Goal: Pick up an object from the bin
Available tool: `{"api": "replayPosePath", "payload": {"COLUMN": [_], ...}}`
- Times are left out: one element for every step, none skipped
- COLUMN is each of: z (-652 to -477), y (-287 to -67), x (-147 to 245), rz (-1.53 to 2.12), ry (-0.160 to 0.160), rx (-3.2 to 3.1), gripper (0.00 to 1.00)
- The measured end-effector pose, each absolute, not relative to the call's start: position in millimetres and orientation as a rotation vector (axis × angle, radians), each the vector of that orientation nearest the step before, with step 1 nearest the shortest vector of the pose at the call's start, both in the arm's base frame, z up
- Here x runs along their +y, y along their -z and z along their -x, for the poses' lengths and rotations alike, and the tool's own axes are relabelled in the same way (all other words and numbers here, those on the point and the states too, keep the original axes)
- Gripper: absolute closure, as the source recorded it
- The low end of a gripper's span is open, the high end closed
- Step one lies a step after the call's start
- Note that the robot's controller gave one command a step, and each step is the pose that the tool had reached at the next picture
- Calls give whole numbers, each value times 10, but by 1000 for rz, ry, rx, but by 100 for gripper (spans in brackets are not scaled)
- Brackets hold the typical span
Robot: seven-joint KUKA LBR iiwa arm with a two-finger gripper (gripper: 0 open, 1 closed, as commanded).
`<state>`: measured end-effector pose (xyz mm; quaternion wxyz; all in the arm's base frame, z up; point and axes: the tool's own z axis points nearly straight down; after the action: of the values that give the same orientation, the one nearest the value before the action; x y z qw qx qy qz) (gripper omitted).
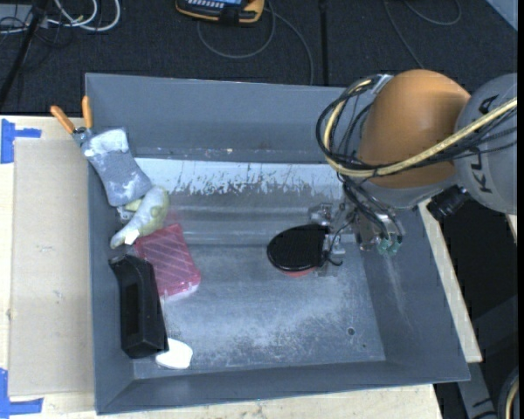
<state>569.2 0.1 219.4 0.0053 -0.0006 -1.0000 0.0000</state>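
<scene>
A flat black round thing with a thin red edge along its underside lies in the middle of the bin floor. My gripper is down at this disc's right edge, touching or nearly touching it. The gripper's metal body sits below the arm's orange dome.
Along the bin's left side lie a crumpled grey-white packet, a pale yellow-white lump, a pink ribbed pad, a black oblong block and a small white piece. The arm and its cables hang over the bin's right wall.
</scene>
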Motion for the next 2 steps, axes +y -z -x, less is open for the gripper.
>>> {"api": "replayPosePath", "payload": {"z": [-5707,-5894], "y": [-2242,-1634], "x": [1,-159], "rz": [2,-32], "ry": [0,0], "rx": [-3139,-3141], "gripper": [0,0]}}
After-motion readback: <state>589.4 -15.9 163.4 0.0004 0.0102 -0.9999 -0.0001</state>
